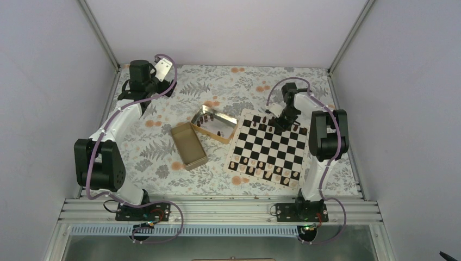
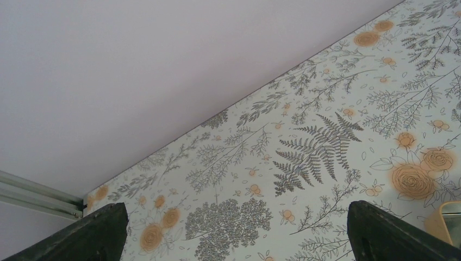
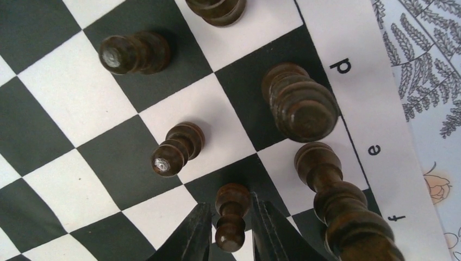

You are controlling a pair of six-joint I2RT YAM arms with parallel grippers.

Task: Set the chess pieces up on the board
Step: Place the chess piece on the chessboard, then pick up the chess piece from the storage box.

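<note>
The board lies right of centre. Dark brown chess pieces stand along its far edge and pale pieces fill its two near rows. My right gripper hangs over the far rows. In the right wrist view its fingers flank an upright dark pawn on a black square, with thin gaps on both sides. Two other pawns and taller dark pieces stand close by. My left gripper is open and empty at the far left corner, over bare cloth.
An open golden tin holding a few dark pieces sits left of the board. A second golden tin lies beside it. A tall dark piece stands just right of my right fingers. The enclosure walls are close behind the left gripper.
</note>
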